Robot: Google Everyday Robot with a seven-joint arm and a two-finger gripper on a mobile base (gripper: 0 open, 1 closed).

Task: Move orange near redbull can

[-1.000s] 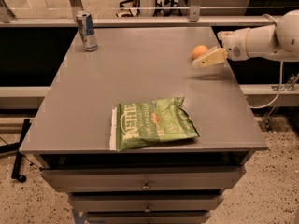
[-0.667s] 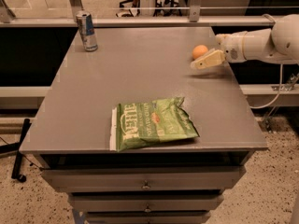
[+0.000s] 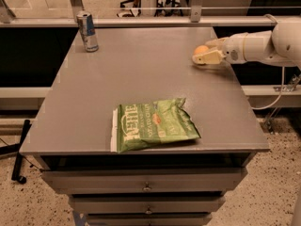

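Observation:
The orange (image 3: 201, 49) lies on the grey table (image 3: 141, 74) near its far right edge. My gripper (image 3: 204, 51) reaches in from the right on a white arm and is open, with one finger (image 3: 207, 58) in front of the orange and the other behind it, so the fruit sits between the tips. The redbull can (image 3: 87, 31), blue and silver, stands upright at the table's far left corner, well away from the orange and the gripper.
A green chip bag (image 3: 153, 125) lies flat near the table's front edge, a little right of centre. A metal rail (image 3: 188, 20) runs along the back of the table. Drawers (image 3: 146, 185) sit under the tabletop.
My gripper has moved slightly left, so its fingers now reach further around the orange. The orange, can and bag have not moved.

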